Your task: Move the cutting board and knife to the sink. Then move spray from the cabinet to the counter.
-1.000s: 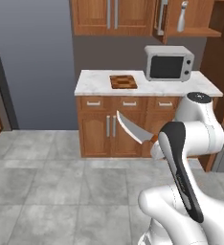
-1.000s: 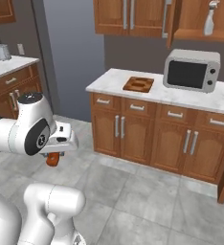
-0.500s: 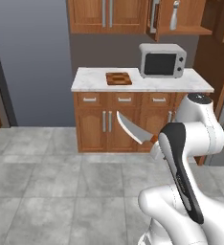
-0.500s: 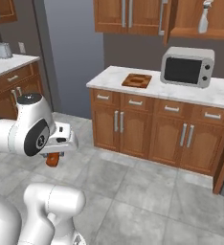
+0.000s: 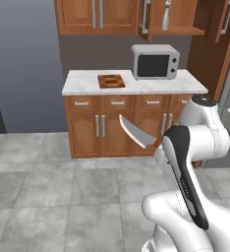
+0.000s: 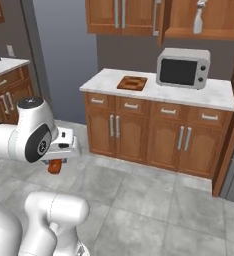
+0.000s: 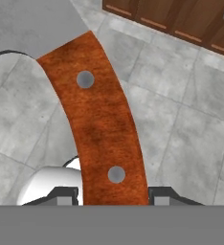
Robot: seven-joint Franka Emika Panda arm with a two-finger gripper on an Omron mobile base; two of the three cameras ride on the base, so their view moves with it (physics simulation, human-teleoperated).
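A: What has the hand [image 7: 113,194] got?

B: Its fingers clamp the curved reddish-brown wooden handle, riveted, of the small silver-bladed knife [image 5: 136,133], carried over grey floor tiles.

A: So which step?

B: Likely carrying it sinkward. The checkered wooden cutting board [image 5: 111,80] lies near the veined white marble bench's [image 5: 82,86] left edge; that probably follows.

reddish-brown knife [image 7: 102,124] handle, checkered cutting board [image 5: 110,80]
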